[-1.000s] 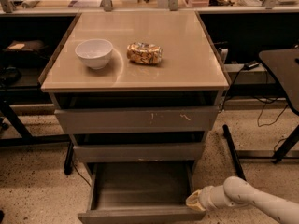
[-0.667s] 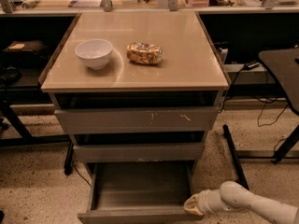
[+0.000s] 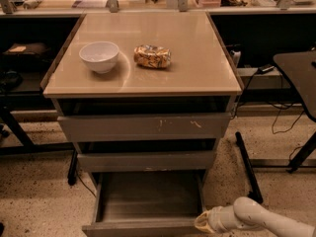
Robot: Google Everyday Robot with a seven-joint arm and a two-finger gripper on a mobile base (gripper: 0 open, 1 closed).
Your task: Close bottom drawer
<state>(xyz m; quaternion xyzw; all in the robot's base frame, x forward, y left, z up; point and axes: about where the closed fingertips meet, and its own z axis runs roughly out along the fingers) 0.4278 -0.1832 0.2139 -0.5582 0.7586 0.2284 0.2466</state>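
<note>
Lower now, the pincer [image 3: 204, 222] sits at the open bottom drawer's [image 3: 148, 199] front right corner (apart or together, I cannot tell), seemingly ready to push.

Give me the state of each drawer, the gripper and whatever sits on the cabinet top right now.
bottom drawer: pulled far out, tray looks empty.
middle drawer: pushed in.
top drawer: pushed in, front scratched.
gripper: low, at the bottom drawer's right front corner.
bowl: upright, looks empty, on the cabinet top.
snack bag: lying right of the bowl, apart from it.
</note>
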